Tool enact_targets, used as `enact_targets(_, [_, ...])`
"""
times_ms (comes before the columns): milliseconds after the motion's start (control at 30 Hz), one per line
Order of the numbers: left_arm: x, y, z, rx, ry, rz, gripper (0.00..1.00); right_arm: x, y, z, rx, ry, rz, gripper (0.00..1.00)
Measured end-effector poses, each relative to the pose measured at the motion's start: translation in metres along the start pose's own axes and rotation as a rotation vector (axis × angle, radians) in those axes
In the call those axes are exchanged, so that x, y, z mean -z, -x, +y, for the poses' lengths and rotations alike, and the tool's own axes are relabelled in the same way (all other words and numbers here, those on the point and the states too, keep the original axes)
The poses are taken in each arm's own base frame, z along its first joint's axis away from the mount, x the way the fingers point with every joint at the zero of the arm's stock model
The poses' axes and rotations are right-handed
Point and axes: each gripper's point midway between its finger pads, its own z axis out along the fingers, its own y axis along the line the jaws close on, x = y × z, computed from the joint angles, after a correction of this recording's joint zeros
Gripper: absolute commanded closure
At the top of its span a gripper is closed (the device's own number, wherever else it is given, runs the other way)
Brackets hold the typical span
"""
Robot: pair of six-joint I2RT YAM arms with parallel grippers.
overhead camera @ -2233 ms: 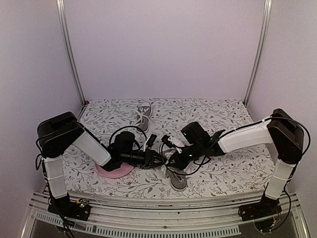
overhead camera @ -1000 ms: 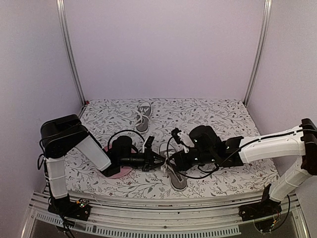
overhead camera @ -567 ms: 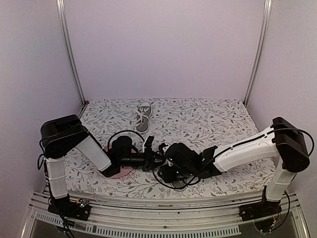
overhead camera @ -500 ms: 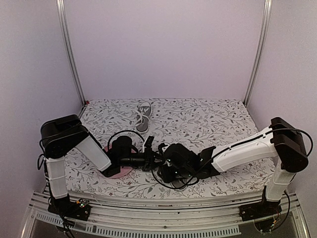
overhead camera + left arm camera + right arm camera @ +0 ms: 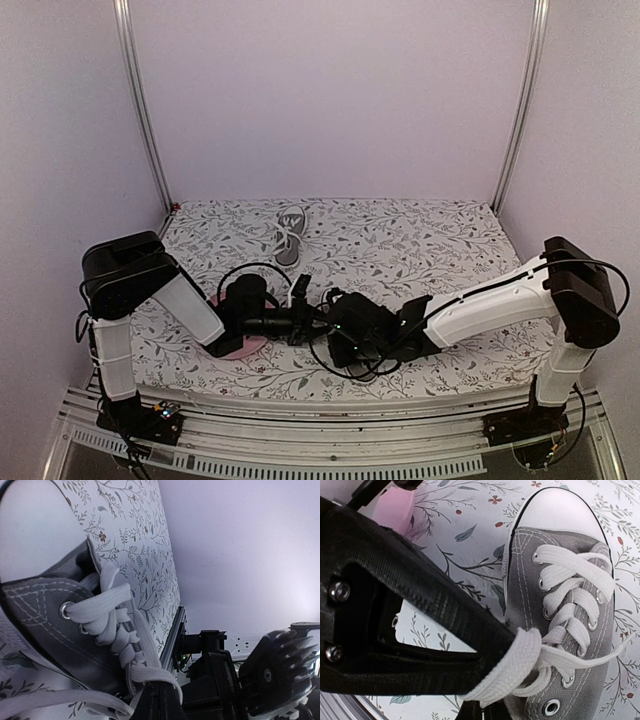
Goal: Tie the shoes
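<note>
Left gripper (image 5: 152,702) and right gripper (image 5: 481,709) both pinched tight on the lace (image 5: 520,662) of the near shoe (image 5: 560,580), tips almost touching. Table edge (image 5: 250,386) close in front of it, pink plate (image 5: 225,347) just left.

Left arm (image 5: 185,298), right arm (image 5: 490,298) meet over near shoe (image 5: 570,605), near-edge middle; plate (image 5: 225,348) under left. Far shoe (image 5: 290,232) by far edge. Far right corner open.

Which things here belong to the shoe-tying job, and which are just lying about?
Job:
near grey sneaker
its white lace
far grey sneaker

Lying about:
round pink plate
floral table cover
</note>
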Motion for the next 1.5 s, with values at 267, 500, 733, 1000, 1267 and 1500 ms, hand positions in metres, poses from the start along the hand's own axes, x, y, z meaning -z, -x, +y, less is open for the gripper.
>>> enact_targets(267, [0.000, 0.002, 0.002, -0.009, 0.008, -0.010, 1.00, 0.028, 0.019, -0.007, -0.025, 0.094, 0.008, 0.98])
enact_targets(500, [0.000, 0.004, 0.002, -0.025, 0.010, -0.024, 1.00, 0.030, 0.023, -0.020, -0.031, 0.200, 0.086, 0.98])
enact_targets(733, [0.001, 0.008, 0.005, -0.030, 0.021, -0.041, 1.00, 0.031, 0.025, -0.023, -0.023, 0.302, 0.140, 0.98])
enact_targets(1000, [0.012, 0.005, 0.025, -0.007, 0.079, -0.050, 1.00, 0.033, 0.024, -0.029, -0.023, 0.353, 0.179, 0.97])
enact_targets(1267, [0.019, 0.004, 0.038, 0.017, 0.118, -0.050, 1.00, 0.035, 0.020, -0.039, -0.024, 0.375, 0.214, 0.97])
enact_targets(1500, [0.019, 0.005, 0.039, 0.013, 0.118, -0.051, 1.00, 0.037, 0.016, -0.037, -0.005, 0.394, 0.234, 0.87])
